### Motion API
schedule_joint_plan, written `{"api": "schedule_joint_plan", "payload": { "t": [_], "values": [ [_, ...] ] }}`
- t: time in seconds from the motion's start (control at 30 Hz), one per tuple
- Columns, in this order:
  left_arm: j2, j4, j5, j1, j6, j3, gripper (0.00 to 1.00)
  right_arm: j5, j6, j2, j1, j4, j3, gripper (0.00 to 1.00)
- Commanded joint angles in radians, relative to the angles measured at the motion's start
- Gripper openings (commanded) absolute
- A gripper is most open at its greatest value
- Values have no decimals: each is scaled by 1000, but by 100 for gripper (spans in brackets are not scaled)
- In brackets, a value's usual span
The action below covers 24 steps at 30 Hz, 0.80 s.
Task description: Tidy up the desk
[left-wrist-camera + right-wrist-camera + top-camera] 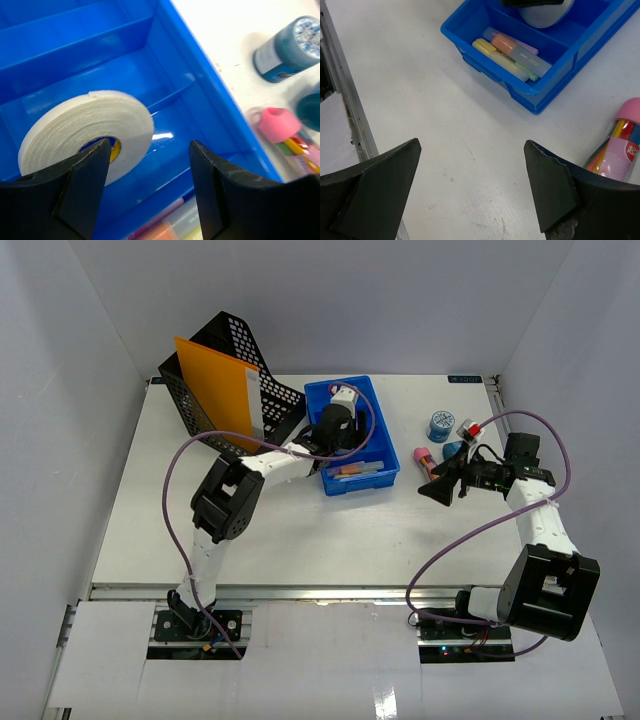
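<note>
The desk (200, 530) is a wide white tabletop with a metal rail (330, 592) along its front. A blue compartment tray (385, 455) stands at its middle. My left gripper (338, 422) hangs over the tray, open and empty (149, 145). A white tape roll (85, 131) rests in a tray compartment just beyond the left finger (85, 185). My right gripper (440, 486) is open and empty above bare desk right of the tray (471, 145). A pink-capped tube of pens (424, 459) lies just behind it.
A black mesh file holder (215, 355) with an orange folder (222, 395) stands at the back left. Highlighters (510, 52) lie in the tray's front compartment. A blue jar (440, 425) and a teal item (455, 450) sit at the back right.
</note>
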<state>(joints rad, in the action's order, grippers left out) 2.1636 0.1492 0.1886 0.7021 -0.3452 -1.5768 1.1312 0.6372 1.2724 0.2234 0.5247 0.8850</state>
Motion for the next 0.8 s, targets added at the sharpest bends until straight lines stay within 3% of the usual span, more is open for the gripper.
{"api": "schedule_joint_plan", "payload": {
  "t": [0.0, 0.27, 0.4, 0.77],
  "values": [
    [-171, -14, -83, -3, 4, 6, 79, -67, 28, -17, 8, -15, -12, 90],
    [-415, -65, -294, -3, 99, 129, 93, -293, 58, -28, 5, -69, 32, 90],
    [-640, -120, -370, -7, 168, 332, 98, -446, 109, 74, -24, -21, 132, 90],
    [-1131, -334, -240, -13, 358, 762, 98, -833, 47, 288, -233, -53, 287, 90]
  ]
}}
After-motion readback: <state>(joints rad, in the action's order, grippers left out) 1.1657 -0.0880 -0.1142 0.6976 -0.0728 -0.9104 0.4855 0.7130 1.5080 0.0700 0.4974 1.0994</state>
